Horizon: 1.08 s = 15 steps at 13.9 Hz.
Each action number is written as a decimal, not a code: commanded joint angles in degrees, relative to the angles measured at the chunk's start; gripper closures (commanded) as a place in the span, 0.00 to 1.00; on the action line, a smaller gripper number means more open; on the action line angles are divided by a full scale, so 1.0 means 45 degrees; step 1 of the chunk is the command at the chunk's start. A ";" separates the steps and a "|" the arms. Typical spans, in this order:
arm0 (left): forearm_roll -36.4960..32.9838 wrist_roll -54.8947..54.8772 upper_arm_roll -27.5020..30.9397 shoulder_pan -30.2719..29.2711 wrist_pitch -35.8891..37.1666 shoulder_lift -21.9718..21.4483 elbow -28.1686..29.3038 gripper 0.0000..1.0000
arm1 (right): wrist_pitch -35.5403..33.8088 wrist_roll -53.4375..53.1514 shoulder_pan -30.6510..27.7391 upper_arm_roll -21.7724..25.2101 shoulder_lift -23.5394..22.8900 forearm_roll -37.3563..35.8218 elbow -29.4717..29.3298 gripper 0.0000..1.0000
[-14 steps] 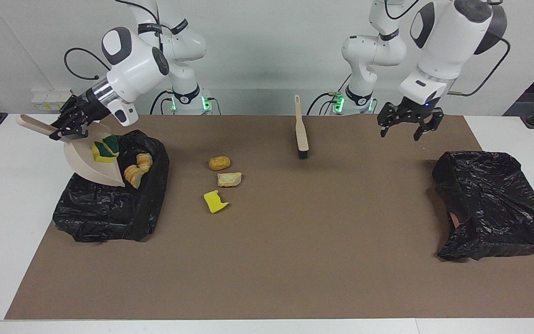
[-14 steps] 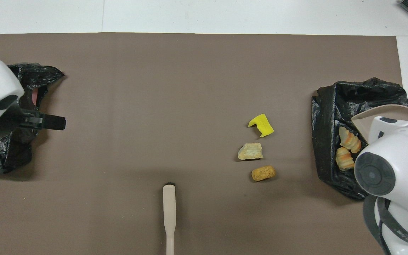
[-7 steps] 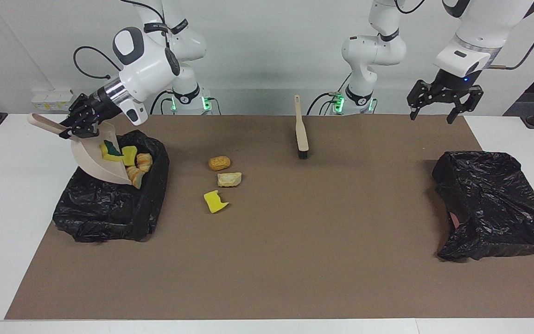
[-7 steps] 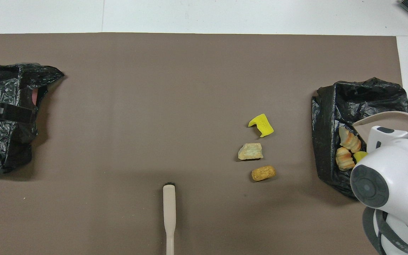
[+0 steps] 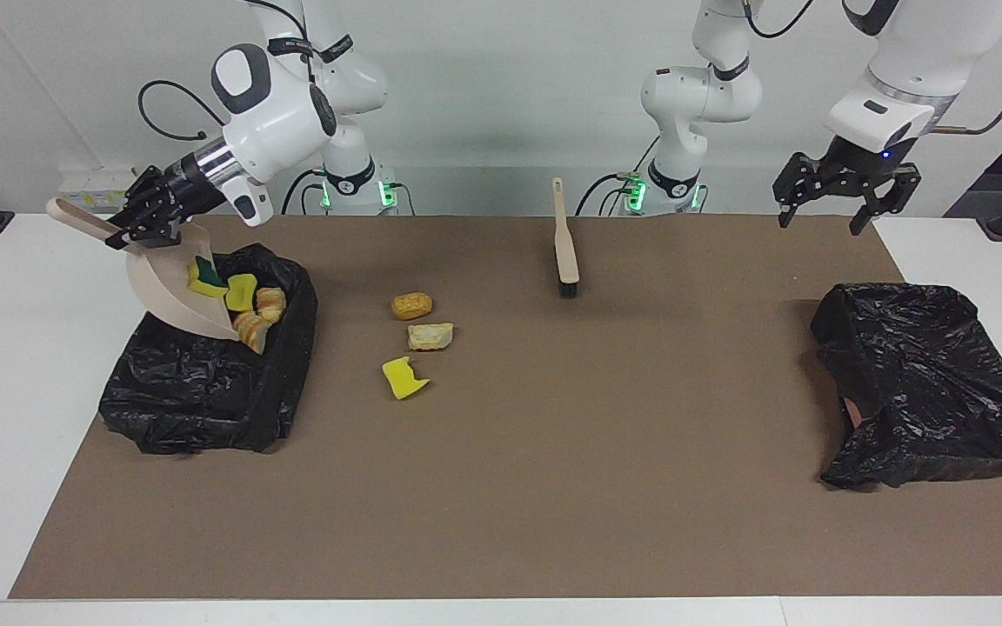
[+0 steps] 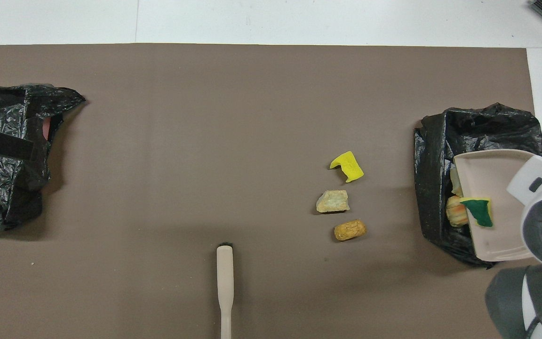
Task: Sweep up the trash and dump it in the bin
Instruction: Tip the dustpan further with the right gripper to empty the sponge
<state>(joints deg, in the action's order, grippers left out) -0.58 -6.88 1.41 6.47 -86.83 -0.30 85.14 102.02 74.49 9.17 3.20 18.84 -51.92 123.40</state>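
A brown mat covered the white table before a pale wall, a black-lined bin at each end. Over the bin at the right arm's end, a beige dustpan hung tipped mouth-down, its handle running up and away toward the table's edge. A green-backed sponge bit clung to its floor; a yellow bit and two orange bread chunks lay at the lip, in the bag. Three scraps remained on the mat, toward the table's middle from that bin: a round tan chunk, nearest the robots, a pale bread piece just beside it, and a torn yellow sponge farthest out, the row running away from the robots. The right arm appeared the nearer to them. The right gripper was clamped tight on the dustpan's handle. The brush lay untouched near the robots' edge, its long axis pointing away from them, bristles at the outer end. The left gripper waited in the air over the mat's corner, fingers spread wide and empty, with the second bin on the mat below it. By the look of it, the dump was nearly done, with a second sweep to come.
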 commanded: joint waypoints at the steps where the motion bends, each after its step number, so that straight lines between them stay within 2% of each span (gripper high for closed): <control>1: -0.0047 -0.0151 -0.0449 -0.0559 0.0312 -0.0208 0.0083 0.00 | -0.1882 -0.2012 -0.0026 -0.0961 -0.0901 0.2407 -0.1829 1.00; 3: -0.0067 -0.0073 -0.0760 -0.0734 0.0332 -0.0188 0.0025 0.00 | -0.2901 -0.3191 -0.0026 -0.1394 -0.1469 0.4265 -0.2847 1.00; 8: -0.0048 -0.0034 -0.0996 -0.0872 0.0293 -0.0208 0.0083 0.00 | -0.2731 -0.2574 -0.0260 -0.1104 -0.1628 0.4449 -0.2911 1.00; 10: -0.0048 -0.0014 -0.0996 -0.0891 0.0293 -0.0227 0.0083 0.00 | -0.1682 -0.0744 -0.0474 -0.0462 -0.1686 0.3827 -0.2775 1.00; 13: -0.0048 -0.0053 -0.0918 -0.0891 0.0293 -0.0208 0.0083 0.00 | 0.1323 0.2519 -0.0729 0.1450 -0.1862 0.2051 -0.2443 1.00; 15: -0.0048 -0.0053 -0.0918 -0.0891 0.0273 -0.0208 0.0083 0.00 | 0.2713 0.3170 -0.0729 0.2002 -0.2153 0.0259 -0.1937 1.00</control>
<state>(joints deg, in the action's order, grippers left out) -0.58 -6.86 -2.06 3.40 -86.37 -0.52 85.15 109.88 85.80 6.12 11.46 10.11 -44.74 112.61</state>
